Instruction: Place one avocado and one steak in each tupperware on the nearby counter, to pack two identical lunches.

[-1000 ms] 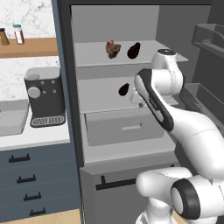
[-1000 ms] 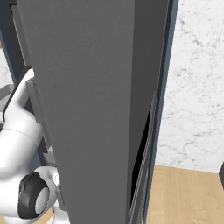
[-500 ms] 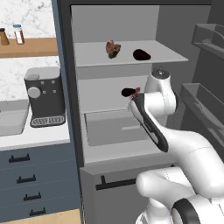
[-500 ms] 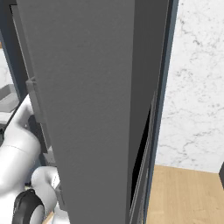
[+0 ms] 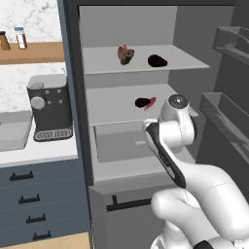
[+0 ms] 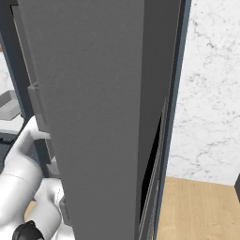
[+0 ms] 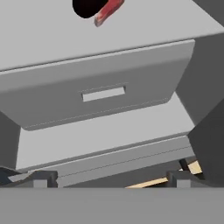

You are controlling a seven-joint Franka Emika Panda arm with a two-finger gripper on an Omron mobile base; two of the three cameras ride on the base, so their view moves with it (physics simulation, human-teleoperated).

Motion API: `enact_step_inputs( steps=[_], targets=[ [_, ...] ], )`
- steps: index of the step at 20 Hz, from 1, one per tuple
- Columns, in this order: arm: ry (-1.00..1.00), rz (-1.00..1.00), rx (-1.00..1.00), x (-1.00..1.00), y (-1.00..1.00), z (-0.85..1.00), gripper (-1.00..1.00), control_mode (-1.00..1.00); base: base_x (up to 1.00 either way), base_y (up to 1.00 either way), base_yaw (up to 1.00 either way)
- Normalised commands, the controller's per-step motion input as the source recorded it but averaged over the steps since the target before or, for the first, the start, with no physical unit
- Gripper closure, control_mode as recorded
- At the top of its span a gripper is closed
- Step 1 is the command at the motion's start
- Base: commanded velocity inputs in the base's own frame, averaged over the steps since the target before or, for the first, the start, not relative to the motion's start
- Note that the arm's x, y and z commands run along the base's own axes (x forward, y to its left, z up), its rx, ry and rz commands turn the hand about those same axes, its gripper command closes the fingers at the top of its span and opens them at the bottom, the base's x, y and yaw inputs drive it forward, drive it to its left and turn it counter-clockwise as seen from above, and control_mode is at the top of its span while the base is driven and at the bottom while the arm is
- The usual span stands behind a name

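So the fridge is standing open and the food sits on its shelves. On the top shelf [image 5: 107, 65] there's a steak [image 5: 125, 54] toward the left and an avocado [image 5: 157, 61] a bit to its right, apart from each other. One shelf down, the second avocado [image 5: 142, 102] and second steak [image 5: 151, 102] sit right up against each other, steak on the right. In the hand view that same pair is at the far top edge: avocado [image 7: 86, 8] with the red steak [image 7: 108, 11] touching it.

Below them is the grey pull-out drawer [image 7: 100, 94] with its slot handle facing the hand. The gripper [image 7: 111, 177] hangs in front of the drawer, higher than the handle, jaws spread about as wide as they go, with nothing between them.

Off to the left, the white counter [image 5: 44, 151] has the coffee machine [image 5: 48, 107] on it, and the tupperware [image 5: 12, 136] sits just left of that, cut off by the edge of the left base view.
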Motion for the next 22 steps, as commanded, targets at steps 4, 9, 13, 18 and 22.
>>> enact_step_inputs(
  steps=[4, 9, 13, 18, 22],
  targets=[
    [0.00, -0.10, 0.12, 0.14, -0.09, 0.24, -1.00, -1.00, 0.00, 0.00, 0.00],
    [0.08, -0.13, 0.08, 0.39, -0.12, 0.22, -1.00, -1.00, 0.00, 0.00, 0.00],
    [0.13, -0.11, 0.00, 0.45, -0.04, 0.05, -1.00, -1.00, 0.00, 0.00, 0.00],
    [0.00, -0.01, -0.07, 0.28, 0.00, 0.03, -1.00, -1.00, 0.00, 0.00, 0.00],
    [0.00, 0.00, -0.02, 0.40, 0.00, 0.00, -1.00, -1.00, 0.00, 0.00, 0.00]
  ],
)
